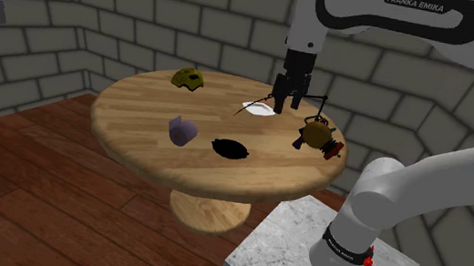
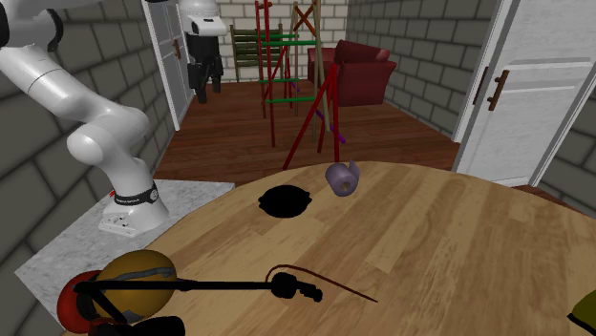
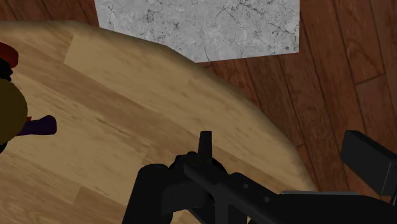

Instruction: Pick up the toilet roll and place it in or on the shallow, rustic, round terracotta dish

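Pale purple stubby toilet roll (image 1: pixel 181 130) lies just beside flat black round dish (image 1: pixel 231 149), on its shoulder-view left. Black two-finger gripper (image 1: pixel 284 104) hangs released and empty, well apart from the dish. Roll likely light and squashy: pinch its sides gently.

The white arm's upper link (image 1: pixel 404 7) is showing FRANKA EMIKA in pale capitals on its dark band; the black ring (image 1: pixel 344 245) near the base is carrying lettering too small to read.

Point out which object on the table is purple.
The small rounded one beside the flat black dish; the others are olive, white, black or yellow-brown.
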Motion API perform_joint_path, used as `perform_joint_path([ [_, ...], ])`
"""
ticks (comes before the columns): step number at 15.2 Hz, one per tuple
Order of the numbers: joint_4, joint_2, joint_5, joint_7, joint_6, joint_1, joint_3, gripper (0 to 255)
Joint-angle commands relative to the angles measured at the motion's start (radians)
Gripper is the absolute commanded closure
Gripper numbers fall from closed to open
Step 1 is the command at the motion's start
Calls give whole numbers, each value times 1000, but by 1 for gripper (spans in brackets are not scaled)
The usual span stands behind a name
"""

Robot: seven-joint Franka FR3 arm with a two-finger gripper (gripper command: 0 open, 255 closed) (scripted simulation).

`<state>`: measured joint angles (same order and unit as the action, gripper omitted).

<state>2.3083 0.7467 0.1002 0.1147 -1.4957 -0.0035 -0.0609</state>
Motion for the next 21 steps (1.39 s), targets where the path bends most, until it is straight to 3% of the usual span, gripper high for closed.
perform_joint_path([
  [1, 0, 0, 0, 0, 0, 0, 0, 0],
  [7, 113, -24, -55, 218, -271, -14, -223, 0],
  [12, 143, -128, -165, 443, -473, -77, -429, 0],
  [17, 101, -299, -383, 739, -608, -228, -674, 0],
  [21, 3, -507, -683, 1050, -598, -426, -927, 0],
])
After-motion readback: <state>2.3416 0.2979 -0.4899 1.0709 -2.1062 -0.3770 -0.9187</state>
